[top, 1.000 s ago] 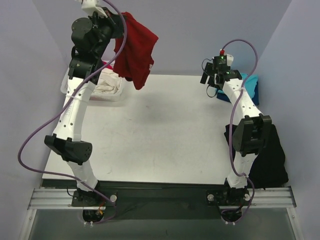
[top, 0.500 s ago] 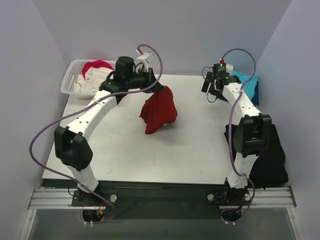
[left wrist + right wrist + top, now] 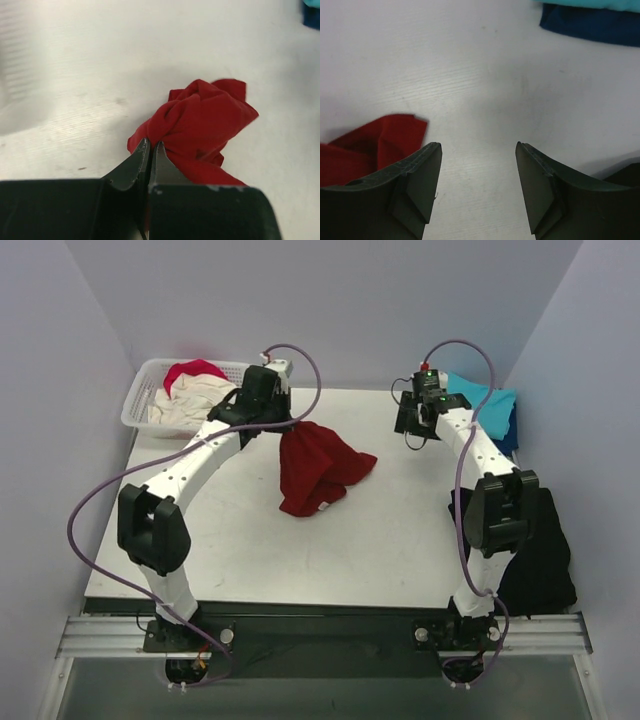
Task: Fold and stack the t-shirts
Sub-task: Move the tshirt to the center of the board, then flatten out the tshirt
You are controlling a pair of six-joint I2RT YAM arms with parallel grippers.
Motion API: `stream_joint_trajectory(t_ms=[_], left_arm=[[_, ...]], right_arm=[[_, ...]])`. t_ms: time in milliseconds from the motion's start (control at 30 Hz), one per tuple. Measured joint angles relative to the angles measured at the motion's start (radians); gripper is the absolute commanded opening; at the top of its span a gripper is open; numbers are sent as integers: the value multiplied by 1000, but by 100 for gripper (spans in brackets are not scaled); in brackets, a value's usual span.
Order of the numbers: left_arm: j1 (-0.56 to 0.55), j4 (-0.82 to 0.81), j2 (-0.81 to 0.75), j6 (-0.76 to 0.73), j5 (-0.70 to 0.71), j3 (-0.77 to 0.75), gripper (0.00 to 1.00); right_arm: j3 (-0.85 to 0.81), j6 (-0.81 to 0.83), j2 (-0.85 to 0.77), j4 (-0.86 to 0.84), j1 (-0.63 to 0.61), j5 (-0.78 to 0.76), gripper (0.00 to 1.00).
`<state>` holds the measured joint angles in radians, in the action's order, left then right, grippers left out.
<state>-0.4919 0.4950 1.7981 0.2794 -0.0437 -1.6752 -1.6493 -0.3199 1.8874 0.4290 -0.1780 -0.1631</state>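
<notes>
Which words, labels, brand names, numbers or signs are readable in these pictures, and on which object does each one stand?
No text can be read in any of the three views.
White tag at the near edge of the dark red t-shirt: too small to read, if it carries print at all.
Nothing else in view shows lettering, numbers or a logo.

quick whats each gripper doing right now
left gripper: shut on the dark red t-shirt
right gripper: open, holding nothing
</notes>
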Motion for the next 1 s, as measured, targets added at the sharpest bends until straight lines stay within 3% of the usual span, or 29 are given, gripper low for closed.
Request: stream_joint_trajectory(t_ms=[133,300,667,1000], left_arm=[[63,2,13,34,126,0,0],[81,3,67,61,188,3,0],[164,21,199,108,186,16,0],[290,32,266,184,143,13,0]], right_arm=[[6,8,4,22,-51,80,68],[6,23,29,29,-108,170,72],[-155,30,307,56,-205,313,71],[-374,0,464,65,-207,380,71]])
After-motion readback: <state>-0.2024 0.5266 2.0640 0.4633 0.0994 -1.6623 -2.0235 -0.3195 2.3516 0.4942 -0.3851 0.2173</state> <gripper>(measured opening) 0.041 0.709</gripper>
